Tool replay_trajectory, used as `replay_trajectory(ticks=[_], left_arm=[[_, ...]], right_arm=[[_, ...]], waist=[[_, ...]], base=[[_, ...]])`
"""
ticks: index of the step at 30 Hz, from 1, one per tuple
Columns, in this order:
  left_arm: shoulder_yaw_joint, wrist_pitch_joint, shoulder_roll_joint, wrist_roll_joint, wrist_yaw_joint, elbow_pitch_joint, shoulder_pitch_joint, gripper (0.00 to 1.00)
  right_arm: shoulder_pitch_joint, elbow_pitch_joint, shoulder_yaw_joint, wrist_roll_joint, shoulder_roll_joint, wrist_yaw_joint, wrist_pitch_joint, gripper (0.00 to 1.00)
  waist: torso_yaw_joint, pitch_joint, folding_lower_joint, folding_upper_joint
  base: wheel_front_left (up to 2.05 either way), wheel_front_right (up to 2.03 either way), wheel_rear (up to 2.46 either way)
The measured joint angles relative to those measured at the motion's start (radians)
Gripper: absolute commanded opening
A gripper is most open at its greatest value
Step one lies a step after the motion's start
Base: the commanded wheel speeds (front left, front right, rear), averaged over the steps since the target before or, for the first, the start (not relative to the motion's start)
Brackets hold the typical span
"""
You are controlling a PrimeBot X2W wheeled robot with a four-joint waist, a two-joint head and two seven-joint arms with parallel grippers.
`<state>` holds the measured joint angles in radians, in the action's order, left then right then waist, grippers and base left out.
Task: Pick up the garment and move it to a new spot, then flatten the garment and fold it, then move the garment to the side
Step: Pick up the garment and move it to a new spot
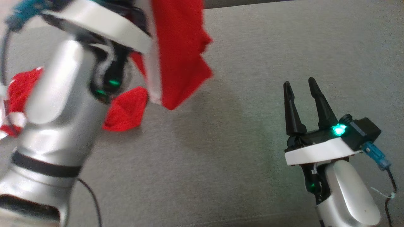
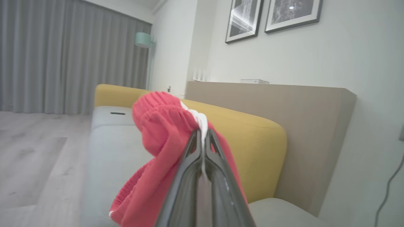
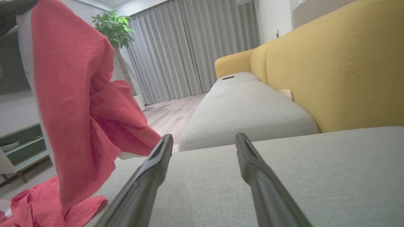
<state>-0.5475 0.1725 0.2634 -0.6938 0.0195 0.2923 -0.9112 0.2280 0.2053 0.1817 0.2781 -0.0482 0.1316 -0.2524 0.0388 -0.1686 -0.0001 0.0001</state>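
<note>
The red garment (image 1: 180,53) with white trim hangs in the air at the upper left of the head view, its lower end clear of the grey sofa seat (image 1: 126,110). My left gripper (image 2: 202,134) is shut on a white-trimmed red fold of the garment (image 2: 157,126), lifted above the cushion. In the right wrist view the same cloth (image 3: 72,94) hangs at the left, clear of the seat below. My right gripper (image 1: 300,86) hovers low over the seat at the right, open and empty, its fingers (image 3: 157,157) well apart.
The grey sofa seat (image 1: 240,157) spreads wide between the arms. A yellow backrest (image 3: 331,69) runs along the far side, with a second grey cushion (image 3: 246,110) beyond. A potted plant (image 3: 113,25), curtains and a low shelf stand across the room.
</note>
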Motion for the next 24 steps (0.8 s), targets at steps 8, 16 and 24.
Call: replay_trajectory(ticks=[8,16,24], left_arm=[[-0.045,0.019,-0.173,-0.014,0.042,0.016,-0.011,0.0],[-0.044,0.075,-0.229,-0.087,0.079,0.027,-0.085,0.0],[-0.015,0.083,-0.194,-0.014,0.056,0.248,0.054,0.0]], right_arm=[[0.005,-0.015,0.008,0.023,0.0,0.0,0.0,1.0],[0.007,-0.04,0.006,0.044,0.0,0.0,0.0,1.0],[0.027,-0.063,0.009,0.056,0.0,0.0,0.0,1.0]], waist=[[0.132,0.004,0.0,0.0],[0.258,-0.013,0.0,0.0],[0.317,-0.093,0.0001,0.0]], base=[[0.0,0.0,0.0],[0.0,0.0,0.0],[0.0,0.0,0.0]])
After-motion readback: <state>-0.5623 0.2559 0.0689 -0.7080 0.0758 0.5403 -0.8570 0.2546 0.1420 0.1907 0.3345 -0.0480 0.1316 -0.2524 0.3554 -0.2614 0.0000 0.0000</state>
